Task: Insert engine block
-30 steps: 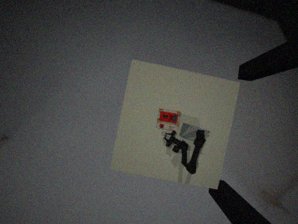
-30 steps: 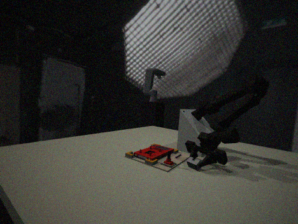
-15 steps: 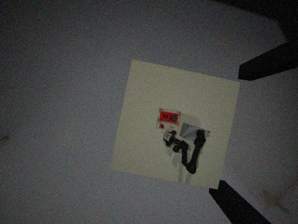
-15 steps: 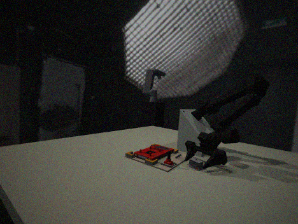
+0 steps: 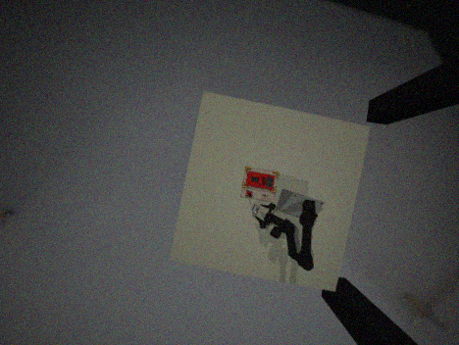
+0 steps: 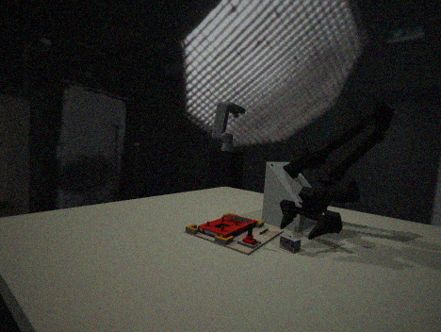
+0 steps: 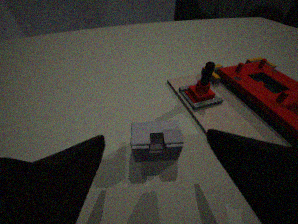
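The engine block, a small grey block with a slot in its top and near face, is upright on or just above the table, outside the car body. My gripper is open wide, one finger on each side of the block with space between; neither finger touches it in the wrist view. The red car body lies on a pale board, held by yellow corner pieces. A dark opening shows in it. I cannot make out the rib.
A red piece with an upright black knob stands in a grey frame on the board, between the engine block and the car body. A grey angled bracket stands behind the gripper, near the arm's base.
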### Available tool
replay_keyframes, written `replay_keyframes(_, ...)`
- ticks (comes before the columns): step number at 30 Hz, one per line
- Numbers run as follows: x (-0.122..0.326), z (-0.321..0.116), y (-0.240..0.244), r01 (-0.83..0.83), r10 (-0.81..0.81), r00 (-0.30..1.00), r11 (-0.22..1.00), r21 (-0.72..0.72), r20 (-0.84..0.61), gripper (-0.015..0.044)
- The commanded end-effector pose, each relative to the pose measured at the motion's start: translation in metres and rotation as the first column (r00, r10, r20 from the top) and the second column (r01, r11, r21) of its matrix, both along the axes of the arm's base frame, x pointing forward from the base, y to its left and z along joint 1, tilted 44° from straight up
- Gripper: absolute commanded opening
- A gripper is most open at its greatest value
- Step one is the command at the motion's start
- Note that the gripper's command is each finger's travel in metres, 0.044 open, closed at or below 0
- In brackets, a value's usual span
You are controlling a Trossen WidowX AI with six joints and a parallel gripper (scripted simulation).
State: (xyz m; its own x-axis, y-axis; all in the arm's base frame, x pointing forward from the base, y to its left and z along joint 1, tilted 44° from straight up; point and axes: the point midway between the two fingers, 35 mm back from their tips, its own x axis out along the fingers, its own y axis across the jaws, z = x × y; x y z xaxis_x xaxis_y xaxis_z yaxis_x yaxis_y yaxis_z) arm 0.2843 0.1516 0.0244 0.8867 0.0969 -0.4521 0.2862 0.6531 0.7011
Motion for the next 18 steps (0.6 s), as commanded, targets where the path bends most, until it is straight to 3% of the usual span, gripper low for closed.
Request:
replay_keyframes(1, -0.0060, 0.0032, -0.0035, 0.006, -0.006, 1.000, 1.000, 0.000, -0.001, 0.0440)
replay_keyframes(14, -0.0031, 0.0025, -0.0010, 0.000, 0.000, 1.000, 1.000, 0.001, 0.001, 0.0440)
replay_keyframes(18, -0.0013, 0.0013, -0.0011, -0.035, 0.034, 0.999, 0.998, -0.058, -0.008, 0.0440)
